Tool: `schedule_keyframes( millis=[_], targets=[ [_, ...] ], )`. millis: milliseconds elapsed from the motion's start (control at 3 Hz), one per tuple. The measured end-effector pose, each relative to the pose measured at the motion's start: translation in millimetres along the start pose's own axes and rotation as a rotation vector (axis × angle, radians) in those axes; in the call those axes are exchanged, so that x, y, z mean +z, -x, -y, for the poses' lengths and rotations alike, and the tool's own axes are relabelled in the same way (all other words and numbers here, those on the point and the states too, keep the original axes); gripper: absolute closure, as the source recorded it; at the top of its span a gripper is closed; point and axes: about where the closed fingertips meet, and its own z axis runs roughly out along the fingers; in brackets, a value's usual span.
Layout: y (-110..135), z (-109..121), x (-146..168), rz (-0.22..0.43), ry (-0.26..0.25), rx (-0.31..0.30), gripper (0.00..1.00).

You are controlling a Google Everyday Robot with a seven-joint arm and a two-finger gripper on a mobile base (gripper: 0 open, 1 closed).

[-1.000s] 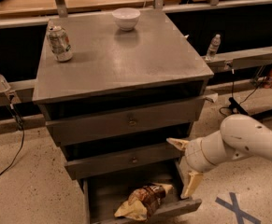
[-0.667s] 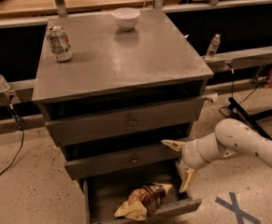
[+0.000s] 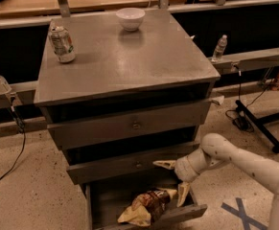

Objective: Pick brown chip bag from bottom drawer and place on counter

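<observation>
My gripper (image 3: 174, 178) hangs spread wide over the right end of the bottom drawer (image 3: 194, 210). The brown chip bag (image 3: 148, 205) lies in the drawer, just below and left of me, beside my lower finger. I judge I should drop lower and left until my fingers straddle its crinkled end, then close softly. The middle drawer front (image 3: 124, 166) crowds my upper finger. Far above, the desk (image 3: 129, 61) carries a soda can (image 3: 62, 43) and a white bowl (image 3: 130, 18).

High frontal view down onto counter (image 3: 129, 61), gripper (image 3: 168, 183) low right over bottom drawer (image 3: 187, 212).
</observation>
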Motion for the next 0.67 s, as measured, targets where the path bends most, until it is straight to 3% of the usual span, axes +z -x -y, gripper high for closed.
schedule_keyframes(
  millis=[667],
  targets=[
    [-7.6, -8.2, 18.5, 0.028, 0.02, 0.012, 0.0]
  ],
)
